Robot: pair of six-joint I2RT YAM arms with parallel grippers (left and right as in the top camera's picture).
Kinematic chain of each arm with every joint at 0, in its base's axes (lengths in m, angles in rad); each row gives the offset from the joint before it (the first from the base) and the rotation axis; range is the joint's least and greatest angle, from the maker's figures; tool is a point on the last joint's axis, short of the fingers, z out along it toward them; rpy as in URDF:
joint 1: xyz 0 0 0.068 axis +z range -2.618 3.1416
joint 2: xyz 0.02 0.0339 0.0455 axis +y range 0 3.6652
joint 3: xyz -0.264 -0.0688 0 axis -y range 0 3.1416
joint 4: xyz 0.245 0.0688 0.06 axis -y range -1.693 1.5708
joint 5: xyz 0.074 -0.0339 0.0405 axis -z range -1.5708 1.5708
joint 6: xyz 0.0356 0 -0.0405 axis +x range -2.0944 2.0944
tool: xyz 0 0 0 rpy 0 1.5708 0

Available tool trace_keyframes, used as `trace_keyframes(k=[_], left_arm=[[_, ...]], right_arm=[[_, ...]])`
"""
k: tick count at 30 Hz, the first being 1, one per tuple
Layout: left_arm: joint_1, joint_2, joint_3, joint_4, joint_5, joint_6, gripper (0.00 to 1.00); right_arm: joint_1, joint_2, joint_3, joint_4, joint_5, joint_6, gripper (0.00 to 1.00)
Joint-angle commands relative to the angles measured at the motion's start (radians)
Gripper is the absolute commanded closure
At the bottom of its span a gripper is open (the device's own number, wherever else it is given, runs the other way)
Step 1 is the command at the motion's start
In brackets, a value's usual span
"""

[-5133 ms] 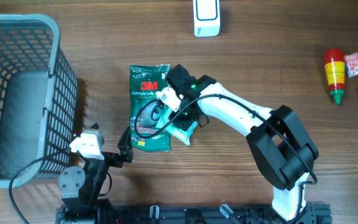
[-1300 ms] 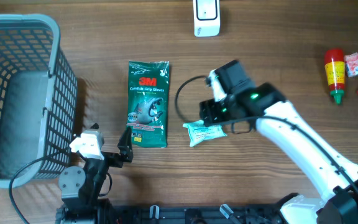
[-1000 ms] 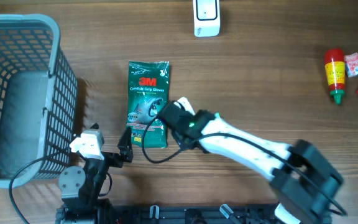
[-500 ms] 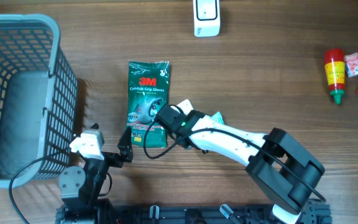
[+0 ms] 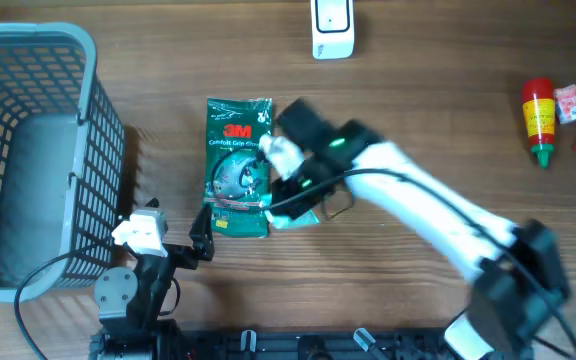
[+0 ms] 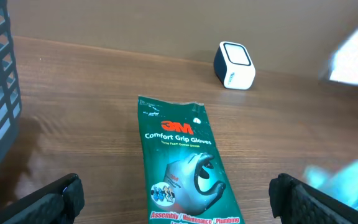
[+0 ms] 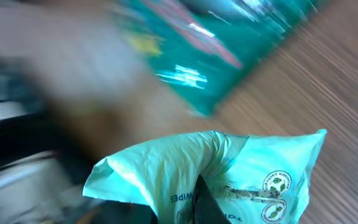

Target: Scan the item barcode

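A pale green wipes packet (image 7: 229,174) is pinched in my right gripper (image 7: 201,202), which is shut on its crumpled middle. From overhead the right gripper (image 5: 290,198) is motion-blurred beside the lower right corner of a dark green 3M gloves pack (image 5: 238,165), with the wipes packet (image 5: 303,216) showing under it. The white barcode scanner (image 5: 331,27) stands at the table's far edge. My left gripper (image 5: 203,240) rests open at the near edge, just short of the gloves pack (image 6: 188,162); its fingers (image 6: 55,202) are wide apart.
A grey mesh basket (image 5: 28,150) fills the left side. A red sauce bottle (image 5: 538,120) and small red packets (image 5: 571,103) lie at the far right. The scanner (image 6: 235,65) is beyond the gloves pack in the left wrist view.
My right gripper has shut on the wipes packet, and its arm has swung up. The gloves pack and left arm have not moved.
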Motion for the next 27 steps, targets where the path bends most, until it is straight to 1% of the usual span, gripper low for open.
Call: trace_keyframes(k=[1,3,5,6,7,10,12,14,20,23,27], left_arm=[[-0.005,-0.007,-0.003,0.003,0.012,-0.006,0.00],[-0.005,-0.007,-0.003,0.002,0.012,-0.006,0.00],[-0.005,-0.007,-0.003,0.003,0.012,-0.006,0.00],[-0.005,-0.007,-0.003,0.003,0.012,-0.006,0.00],[-0.005,-0.007,-0.003,0.003,0.012,-0.006,0.00],[-0.005,-0.007,-0.003,0.003,0.012,-0.006,0.00],[-0.005,-0.007,-0.003,0.003,0.012,-0.006,0.00],[-0.005,-0.007,-0.003,0.003,0.012,-0.006,0.00],[-0.005,-0.007,-0.003,0.003,0.012,-0.006,0.00],[-0.005,-0.007,-0.003,0.003,0.012,-0.006,0.00],[-0.005,-0.007,-0.003,0.003,0.012,-0.006,0.00]], right_arm=[[-0.151,-0.055,-0.021,-0.003,-0.555,-0.319,0.96],[-0.206,-0.050,-0.103,0.000,-0.823,-0.611,0.96],[-0.232,-0.047,-0.191,0.023,-1.002,-0.829,0.96],[-0.241,-0.046,-0.244,0.064,-1.047,-0.893,0.96],[-0.244,-0.046,-0.303,0.157,-1.047,-0.897,0.96],[-0.244,-0.046,-0.373,0.276,-1.047,-0.898,0.96],[-0.244,-0.046,-0.375,0.330,-1.047,-0.900,0.96],[-0.244,-0.046,-0.375,0.450,-1.047,-0.882,0.96],[-0.243,-0.047,-0.375,0.852,-1.047,-0.621,0.95],[-0.242,-0.047,-0.375,1.010,-1.047,-0.547,0.95],[-0.220,-0.081,-0.375,1.250,-1.047,-0.391,0.95]])
